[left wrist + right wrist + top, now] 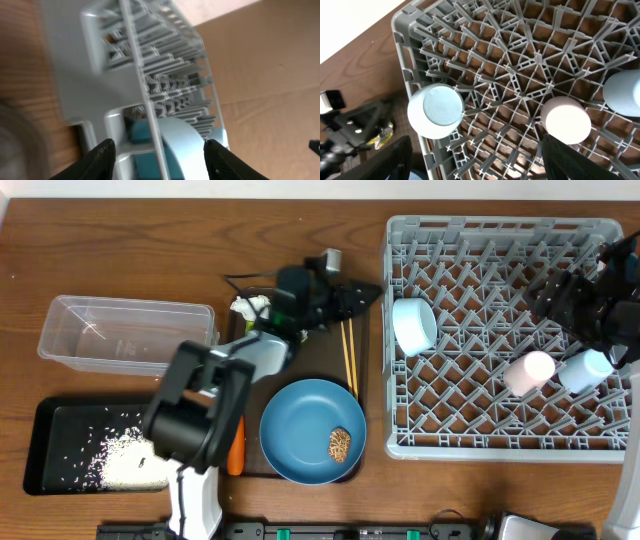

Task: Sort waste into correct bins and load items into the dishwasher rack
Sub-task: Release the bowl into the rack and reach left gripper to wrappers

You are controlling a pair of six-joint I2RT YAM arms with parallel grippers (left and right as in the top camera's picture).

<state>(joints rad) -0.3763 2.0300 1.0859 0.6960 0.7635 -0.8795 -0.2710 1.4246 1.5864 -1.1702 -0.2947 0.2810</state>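
- Part open, the left gripper point(159, 150) holds nothing. Overhead it hangs over the far end of the brown tray point(320, 350), beside the rack point(500, 448).
- Its wrist view is blurred, showing only the rack's wall and part of the bowl point(413, 325).
- Right gripper point(476, 145) is likewise part open and empty, above the rack's floor, touching nothing.
- Bowl, pink cup point(529, 372) and blue cup point(586, 370) sit in the rack, the two cups side by side.
- Plate point(300, 420) lies on the brown tray with the brown lump point(340, 444) on it. Chopsticks point(349, 355) lie just beyond.
- Carrot point(236, 452) lies at the plate's left edge.
- Rice point(120, 460) lies in the black tray point(60, 430), with the tub point(125, 335) behind it.
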